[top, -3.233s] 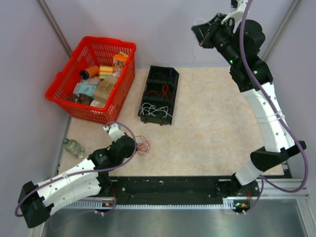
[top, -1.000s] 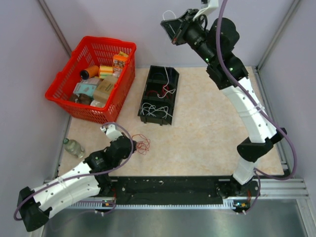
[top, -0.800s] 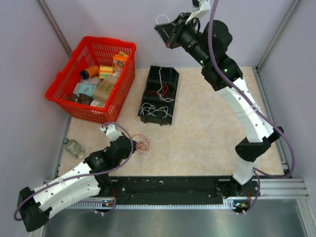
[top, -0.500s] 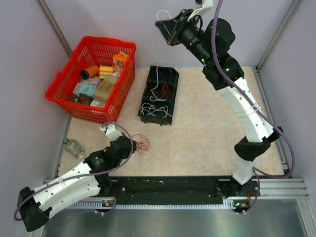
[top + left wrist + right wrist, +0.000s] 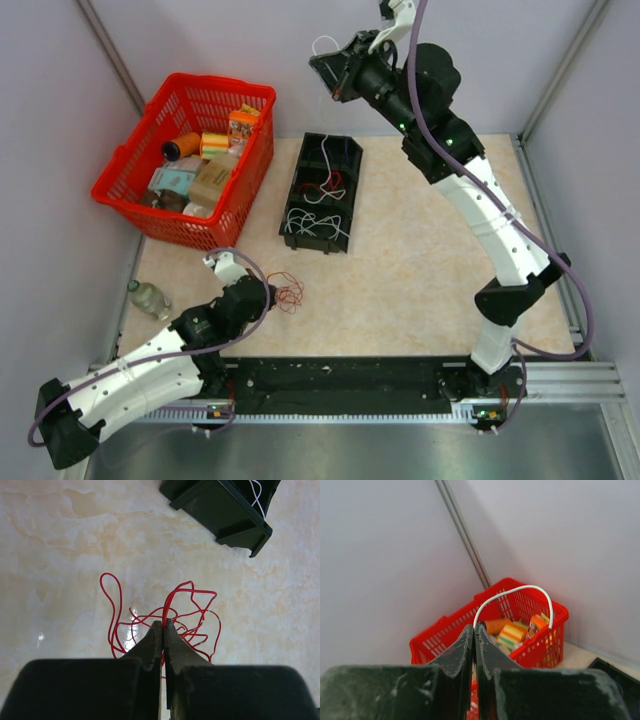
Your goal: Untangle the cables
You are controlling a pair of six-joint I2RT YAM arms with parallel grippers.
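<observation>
My left gripper [image 5: 262, 290] [image 5: 163, 623] is shut on the red cable [image 5: 289, 292] [image 5: 172, 612], a loopy bundle held above the table at front left. My right gripper [image 5: 333, 82] [image 5: 474, 627] is raised high over the black tray [image 5: 345, 192] and is shut on a white cable [image 5: 322, 45] [image 5: 512, 593]. The white cable loops above the fingers and hangs down into the tray's middle compartment [image 5: 322, 170]. More white cable [image 5: 314, 226] lies in the tray's near compartment, red cable [image 5: 333, 182] in the middle one. No dark cable is clear.
A red basket [image 5: 120, 178] [image 5: 542, 645] full of small packages stands at back left. A plastic bottle [image 5: 148, 298] lies at the left edge beside my left arm. The black tray's corner [image 5: 235, 522] shows in the left wrist view.
My right arm swung left from the back right to above the tray, carrying the white cable, whose tail now trails into the tray. My left gripper and the red cable barely moved.
</observation>
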